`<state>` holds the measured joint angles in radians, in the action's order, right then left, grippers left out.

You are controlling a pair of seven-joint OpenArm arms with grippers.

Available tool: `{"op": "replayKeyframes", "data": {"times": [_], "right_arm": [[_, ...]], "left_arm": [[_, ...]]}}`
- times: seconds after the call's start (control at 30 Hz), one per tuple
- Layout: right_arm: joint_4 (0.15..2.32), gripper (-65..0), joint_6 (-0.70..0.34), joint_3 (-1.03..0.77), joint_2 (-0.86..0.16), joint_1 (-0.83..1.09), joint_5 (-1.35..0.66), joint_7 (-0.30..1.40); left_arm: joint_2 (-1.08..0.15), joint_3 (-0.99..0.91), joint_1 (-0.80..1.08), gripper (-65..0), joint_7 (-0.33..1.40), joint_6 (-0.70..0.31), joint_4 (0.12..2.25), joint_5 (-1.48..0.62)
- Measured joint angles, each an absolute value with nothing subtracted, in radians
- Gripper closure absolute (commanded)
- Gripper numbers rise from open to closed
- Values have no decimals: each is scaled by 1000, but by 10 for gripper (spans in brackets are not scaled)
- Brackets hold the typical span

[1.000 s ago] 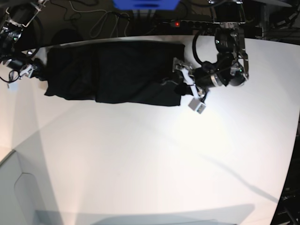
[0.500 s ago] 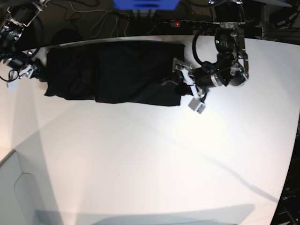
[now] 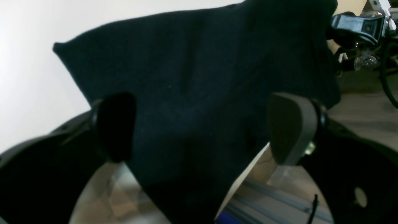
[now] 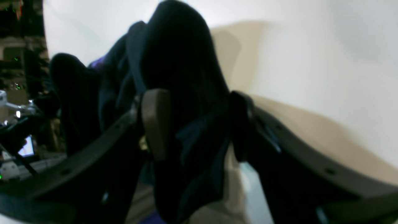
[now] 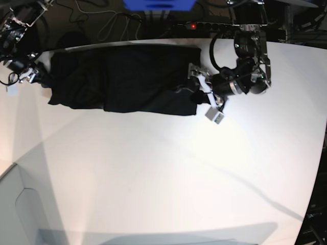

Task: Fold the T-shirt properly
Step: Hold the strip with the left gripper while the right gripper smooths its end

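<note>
The black T-shirt [image 5: 127, 79] lies folded into a long band along the far side of the white table [image 5: 163, 178]. My left gripper [image 5: 204, 94] stands at the band's right end. In the left wrist view, the left gripper [image 3: 203, 129] is open wide, with a corner of the T-shirt [image 3: 186, 77] lying loose between its pads [image 3: 290, 129]. My right gripper [image 5: 28, 76] is at the band's left end. Up close, the right gripper [image 4: 197, 127] is open around a bunched fold of the T-shirt [image 4: 183, 71]. A sliver of purple print [image 4: 98, 62] shows there.
Behind the table's far edge lie a power strip with a red light [image 5: 191, 24], cables and a blue object [image 5: 158, 4]. A grey panel [image 5: 20, 204] sits at the near left corner. The table's right edge runs down past [image 5: 317, 168].
The right gripper's jaws have spread wider, and it has risen slightly. The left arm and the shirt have stayed put.
</note>
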<state>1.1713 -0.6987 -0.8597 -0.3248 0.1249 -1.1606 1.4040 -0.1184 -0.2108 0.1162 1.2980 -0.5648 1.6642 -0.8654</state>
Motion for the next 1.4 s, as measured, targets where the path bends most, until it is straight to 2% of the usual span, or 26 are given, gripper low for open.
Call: {"op": "replayKeyframes", "data": {"times": [0.53,0.8,1.4], "right_arm": [[1170,-316,-698,-867,-293,131,-1172,1387],[1179,-315,-696,-738,-288,142,-1213,1375],[1174,-315,-699,-756,-266,145,-1259,1377]], "left_arm": [[-118,-211,113,-650,1298,-564,1664,-865],[-120,-213,112,-650,1298,-564,1664,-865],[-120,-213,110,-650,1298,-564,1661,-865]]}}
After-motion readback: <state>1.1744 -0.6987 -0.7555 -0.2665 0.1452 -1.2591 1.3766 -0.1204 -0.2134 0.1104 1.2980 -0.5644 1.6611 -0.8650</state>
